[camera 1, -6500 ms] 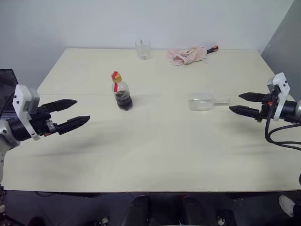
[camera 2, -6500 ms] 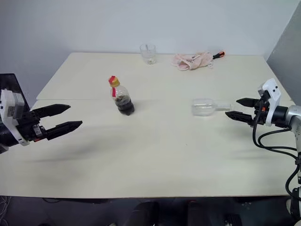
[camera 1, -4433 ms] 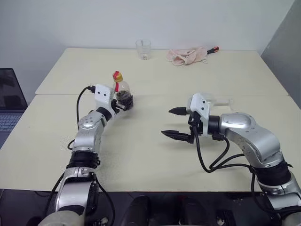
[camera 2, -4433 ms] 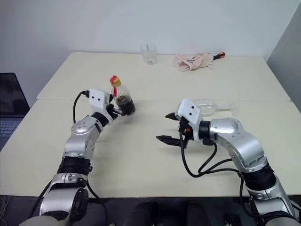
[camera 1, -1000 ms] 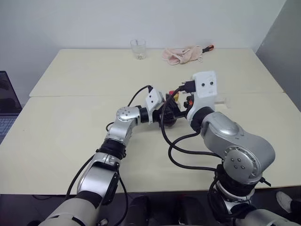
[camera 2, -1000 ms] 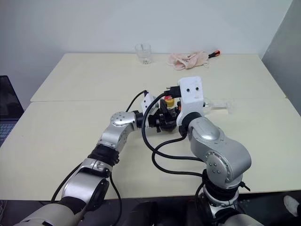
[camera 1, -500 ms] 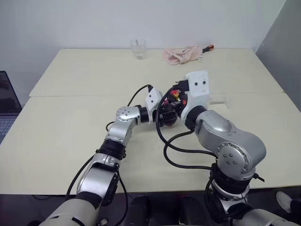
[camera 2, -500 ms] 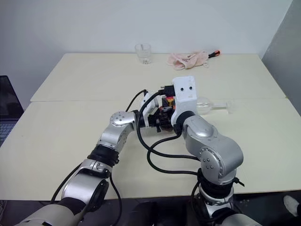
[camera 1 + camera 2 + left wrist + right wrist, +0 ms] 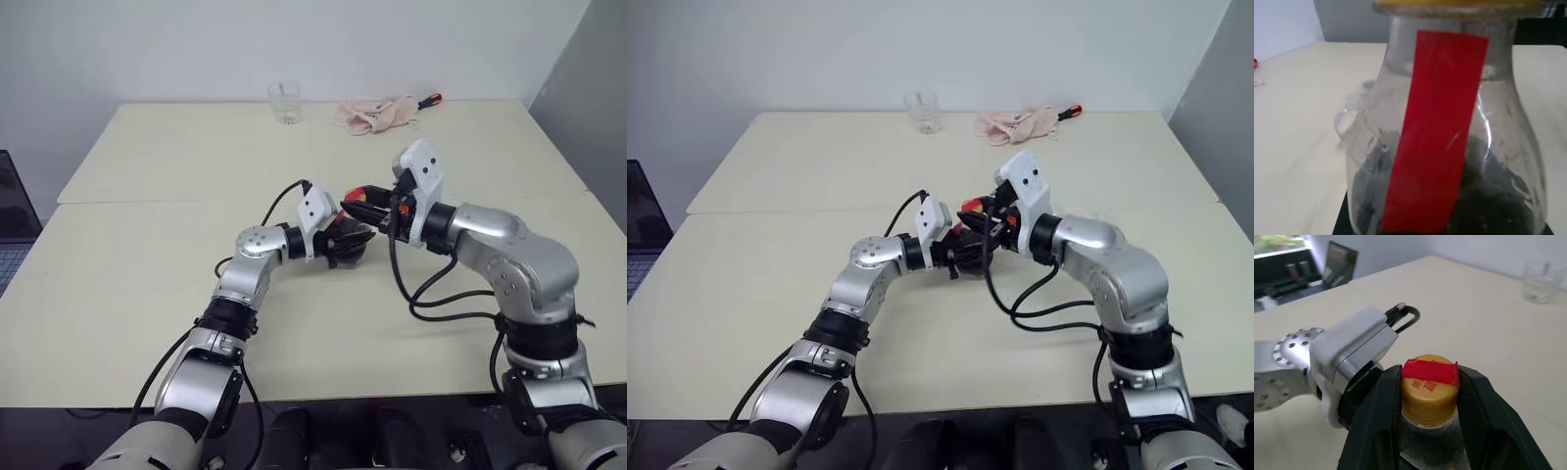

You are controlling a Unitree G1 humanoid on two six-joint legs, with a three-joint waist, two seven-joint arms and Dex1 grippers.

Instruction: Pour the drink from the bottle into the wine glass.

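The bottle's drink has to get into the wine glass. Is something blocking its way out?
Yes. The yellow cap is on the bottle, closing its mouth. The right gripper has its fingers on both sides of that cap, while the left gripper holds the bottle's body.

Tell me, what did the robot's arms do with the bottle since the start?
Both arms swung in from the table's sides. The left gripper took hold of the bottle by its body and carried it toward the middle. The right gripper came over the yellow cap and closed on it. The tumbler, the pink cloth and the table stayed as they were.
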